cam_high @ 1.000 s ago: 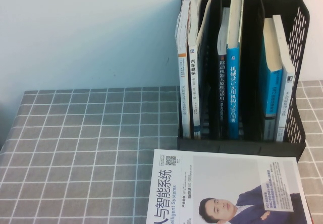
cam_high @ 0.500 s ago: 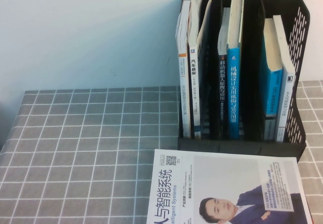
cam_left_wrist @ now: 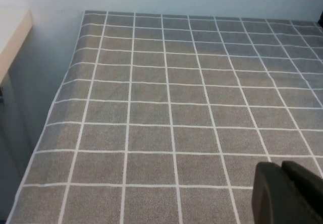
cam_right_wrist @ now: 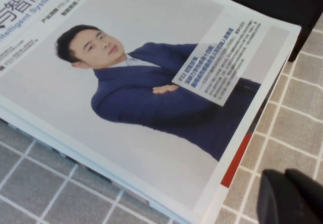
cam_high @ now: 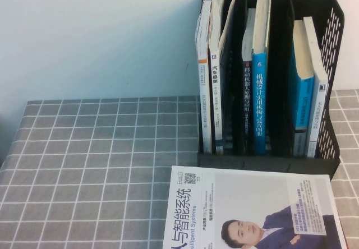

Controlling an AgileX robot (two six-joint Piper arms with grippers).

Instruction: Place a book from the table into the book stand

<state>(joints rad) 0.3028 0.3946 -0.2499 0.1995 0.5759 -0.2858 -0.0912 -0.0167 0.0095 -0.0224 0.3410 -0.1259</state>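
Note:
The black book stand (cam_high: 333,47) stands at the back right of the grey grid table (cam_high: 101,159). The thick book with a blue spine and white characters (cam_high: 259,100) stands upright in the stand's middle compartment, beside a thinner dark-spined book (cam_high: 247,103). Neither gripper shows in the high view. In the left wrist view, my left gripper (cam_left_wrist: 281,168) is shut and empty over the bare cloth (cam_left_wrist: 151,108). In the right wrist view, my right gripper (cam_right_wrist: 284,177) is shut and empty over the cloth, just off the corner of the white magazine (cam_right_wrist: 126,82).
The white magazine with a suited man's portrait (cam_high: 247,210) lies flat in front of the stand, whose base (cam_right_wrist: 267,2) shows in the right wrist view. Other books fill the left (cam_high: 210,75) and right (cam_high: 305,86) compartments. The table's left edge (cam_left_wrist: 60,93) drops off.

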